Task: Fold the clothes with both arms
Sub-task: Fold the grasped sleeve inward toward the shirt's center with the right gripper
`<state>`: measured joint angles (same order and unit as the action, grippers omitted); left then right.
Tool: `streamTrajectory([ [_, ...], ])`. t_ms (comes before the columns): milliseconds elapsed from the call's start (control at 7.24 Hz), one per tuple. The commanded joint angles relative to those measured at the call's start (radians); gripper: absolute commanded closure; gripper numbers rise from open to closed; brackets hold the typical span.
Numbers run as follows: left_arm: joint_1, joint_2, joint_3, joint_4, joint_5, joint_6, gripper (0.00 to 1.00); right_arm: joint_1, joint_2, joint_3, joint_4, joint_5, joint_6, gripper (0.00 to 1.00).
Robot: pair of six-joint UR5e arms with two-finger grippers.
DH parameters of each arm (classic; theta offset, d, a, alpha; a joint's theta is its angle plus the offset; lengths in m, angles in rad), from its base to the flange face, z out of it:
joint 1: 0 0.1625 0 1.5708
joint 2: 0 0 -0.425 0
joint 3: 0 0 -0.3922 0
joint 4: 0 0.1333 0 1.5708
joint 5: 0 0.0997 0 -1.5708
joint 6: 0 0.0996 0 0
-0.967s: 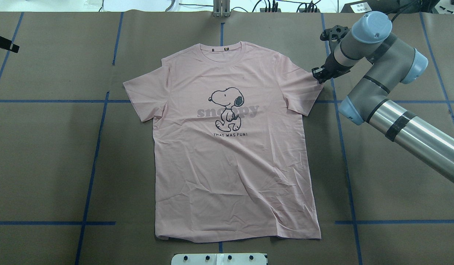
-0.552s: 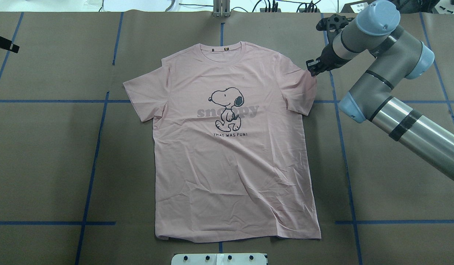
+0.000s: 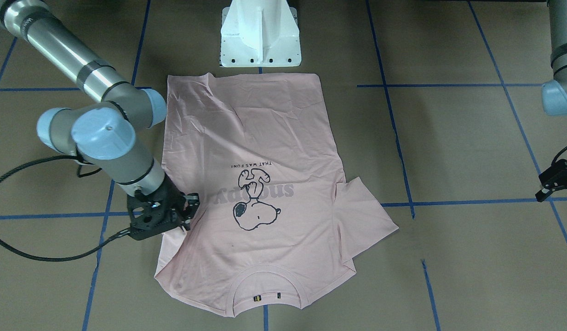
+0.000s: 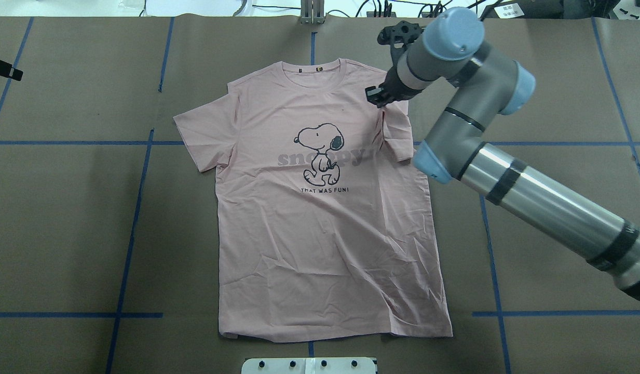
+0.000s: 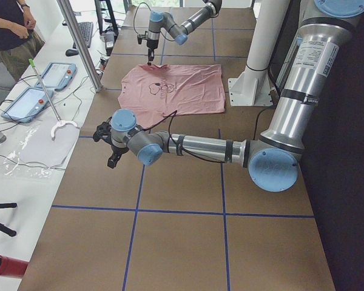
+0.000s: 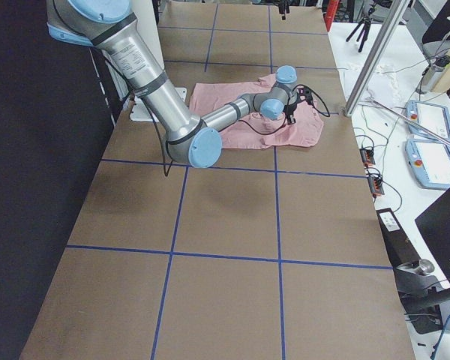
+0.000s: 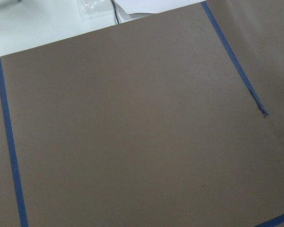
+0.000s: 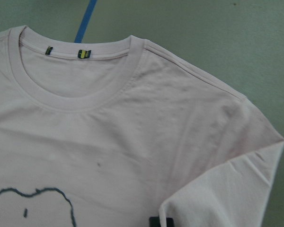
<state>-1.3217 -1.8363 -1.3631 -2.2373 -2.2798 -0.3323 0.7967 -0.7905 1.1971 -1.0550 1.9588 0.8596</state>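
Sleeve fold in hand: the right claw (image 4: 374,97) appears clamped on the sleeve (image 4: 395,135) of the pink T-shirt (image 4: 325,249), which lies flat, print up, lightly creased, mid-tabletop (image 4: 65,208). Next it must lay that sleeve inward across the chest and release. The left claw (image 3: 555,180) hangs well aside; open or closed, I cannot tell.

The T-shirt (image 4: 325,234) is soft pale pink cloth, matt and finely creased, with a ribbed knit neck (image 8: 75,101) — the dog print (image 4: 320,156) lies flat and dull on it. The table (image 4: 65,208) wears matt brown paper crossed by smooth blue tape (image 4: 139,208). The right arm (image 4: 548,208) is satin-bright metal tube with smooth light blue plastic caps; the right gripper (image 4: 374,96) is matt black
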Motion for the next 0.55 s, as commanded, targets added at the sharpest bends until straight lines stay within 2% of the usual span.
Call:
streamTrajectory([
  [0, -0.001, 0.011, -0.002, -0.01, -0.001, -0.001, 0.0, -0.031, 0.145, -0.193, 0.007, -0.067, 0.027, 1.0],
  [138, -0.001, 0.011, -0.001, -0.015, 0.0, -0.004, 0.0, -0.031, 0.14, -0.194, 0.016, -0.064, 0.035, 0.69],
  [276, -0.001, 0.011, -0.002, -0.018, 0.0, -0.005, 0.0, -0.037, 0.126, -0.192, 0.061, -0.064, 0.036, 0.01],
  [414, 0.001, 0.008, -0.002, -0.019, 0.002, -0.008, 0.0, -0.037, 0.102, -0.188, 0.11, -0.064, 0.045, 0.0],
])
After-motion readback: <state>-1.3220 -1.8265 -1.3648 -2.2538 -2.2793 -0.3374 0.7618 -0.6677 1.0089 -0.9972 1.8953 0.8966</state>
